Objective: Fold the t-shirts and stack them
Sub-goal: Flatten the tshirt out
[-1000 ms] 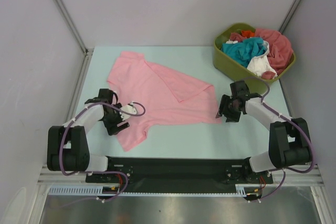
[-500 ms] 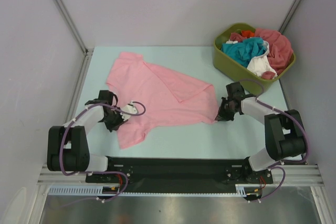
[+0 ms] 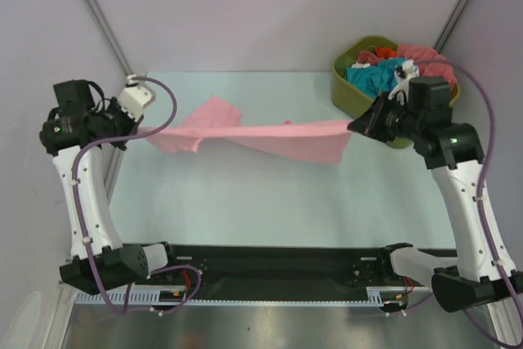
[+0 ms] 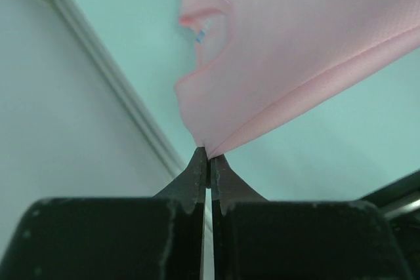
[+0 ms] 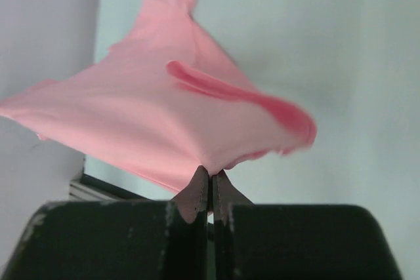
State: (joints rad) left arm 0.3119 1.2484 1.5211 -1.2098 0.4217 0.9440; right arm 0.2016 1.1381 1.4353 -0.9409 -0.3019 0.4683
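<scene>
Top external view: both arms are riding high, and the pink shirt (image 3: 261,135) is hanging between them, pulled into a long band above the table (image 3: 270,202). Half a second ago it was lying flat, with both grippers low at its near edge. Now they are up and well apart: the left gripper (image 3: 144,130) is out by the left wall and the right gripper (image 3: 356,126) is just beside the tub (image 3: 341,91).

The left wrist view is showing the jaws pressed together on a pinch of pink cloth, with the fabric fanning away from the tips. The right wrist view is showing the same thing: jaws closed on a corner and the shirt billowing out ahead, one edge blurred, so it looks to be swinging.

So the lift is done and the stretch is happening. The top edge is running nearly straight from grip to grip, with a loose flap drooping near the left end and the body sagging below on the right. It looks clear of the table, though from above I can't say for sure. I'm reading this as the shake-out before the shirt is laid down flat for folding, so the task is at an early stage.

The other shirts (image 3: 384,79) are waiting in a heap in the tub, and no stack is showing anywhere yet. The thing to watch is the right arm, which is working very close to the tub rim.
</scene>
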